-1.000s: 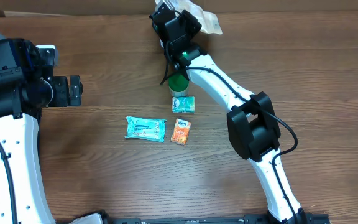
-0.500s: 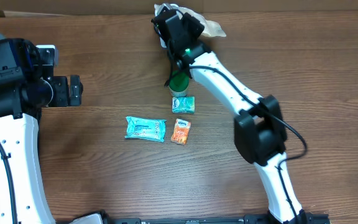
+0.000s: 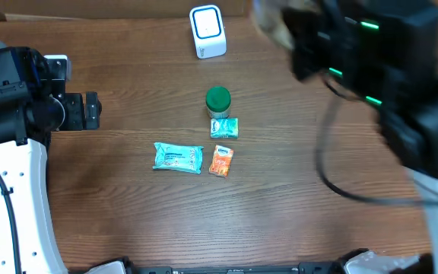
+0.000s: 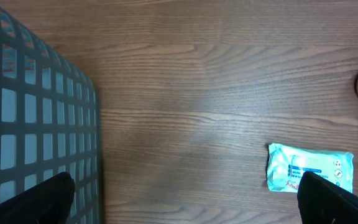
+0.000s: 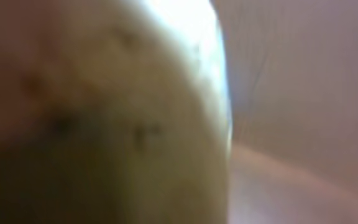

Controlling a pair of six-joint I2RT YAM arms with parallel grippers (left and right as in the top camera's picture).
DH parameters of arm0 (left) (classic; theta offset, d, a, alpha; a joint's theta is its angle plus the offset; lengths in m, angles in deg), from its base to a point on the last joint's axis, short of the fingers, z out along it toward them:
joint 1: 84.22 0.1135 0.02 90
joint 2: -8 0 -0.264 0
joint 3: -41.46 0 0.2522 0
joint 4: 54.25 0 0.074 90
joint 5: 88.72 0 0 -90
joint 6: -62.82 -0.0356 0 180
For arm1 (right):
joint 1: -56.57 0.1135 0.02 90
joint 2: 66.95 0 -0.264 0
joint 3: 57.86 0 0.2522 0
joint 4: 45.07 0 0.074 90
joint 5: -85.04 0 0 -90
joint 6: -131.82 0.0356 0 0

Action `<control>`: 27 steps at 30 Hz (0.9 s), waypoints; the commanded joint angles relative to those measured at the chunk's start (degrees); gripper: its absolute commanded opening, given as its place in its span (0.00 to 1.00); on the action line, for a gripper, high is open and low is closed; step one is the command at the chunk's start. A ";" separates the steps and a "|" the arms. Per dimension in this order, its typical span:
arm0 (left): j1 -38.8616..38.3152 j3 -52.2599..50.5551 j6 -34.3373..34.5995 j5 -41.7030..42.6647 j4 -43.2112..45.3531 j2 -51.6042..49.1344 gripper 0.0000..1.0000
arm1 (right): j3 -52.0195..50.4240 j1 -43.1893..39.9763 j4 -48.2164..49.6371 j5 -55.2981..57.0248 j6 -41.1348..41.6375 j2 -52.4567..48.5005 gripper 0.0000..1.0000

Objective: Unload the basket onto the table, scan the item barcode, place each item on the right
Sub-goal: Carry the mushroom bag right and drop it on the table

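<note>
our left gripper (image 3: 91,112) hangs with fingers spread wide, nothing between them; a blue wipes pack (image 4: 309,168) lies just ahead of one fingertip. the white scanner (image 3: 207,30) stands well left of our blurred right gripper (image 3: 286,30), clamped on a pale bag (image 3: 268,19).

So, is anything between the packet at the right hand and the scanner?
Nothing visible. The packet, blurred at the right hand, has only bare table between it and the scanner; the green jar sits off that line.
</note>
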 commanded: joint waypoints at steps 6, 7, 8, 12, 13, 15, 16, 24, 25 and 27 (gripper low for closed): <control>0.28 1.33 -0.87 -0.35 0.04 0.66 1.00 | -0.13 -22.99 -21.44 -16.39 6.95 -1.79 0.04; 0.28 1.33 -0.87 -0.33 0.04 0.66 1.00 | -0.46 -25.73 -23.50 -18.49 6.93 -3.26 0.04; 0.28 1.33 -0.87 -0.33 0.04 0.66 1.00 | -1.31 -28.83 -25.40 -20.83 6.91 -5.20 0.04; 0.28 1.33 -0.87 -0.33 0.04 0.66 1.00 | -6.08 -35.93 -25.44 -26.73 6.88 -11.37 0.04; 0.28 1.33 -0.87 -0.33 0.04 0.66 1.00 | -7.63 -37.33 -24.74 -28.41 6.95 -12.96 0.04; 0.28 1.33 -0.87 -0.33 0.04 0.66 1.00 | -10.67 -39.71 -23.06 -31.56 6.93 -16.26 0.04; 0.28 1.33 -0.87 -0.33 0.04 0.66 1.00 | -12.98 -41.07 -21.49 -32.41 6.97 -18.47 0.04; 0.28 1.33 -0.87 -0.33 0.04 0.66 1.00 | -25.16 -45.79 -12.87 -22.34 6.93 -23.30 0.10; 0.28 1.33 -0.87 -0.35 0.04 0.66 1.00 | -25.24 -45.79 -13.07 -20.57 6.93 -23.30 0.13; 0.28 1.33 -0.87 -0.33 0.04 0.66 1.00 | -25.24 -45.57 -14.21 -16.50 6.88 -23.30 0.24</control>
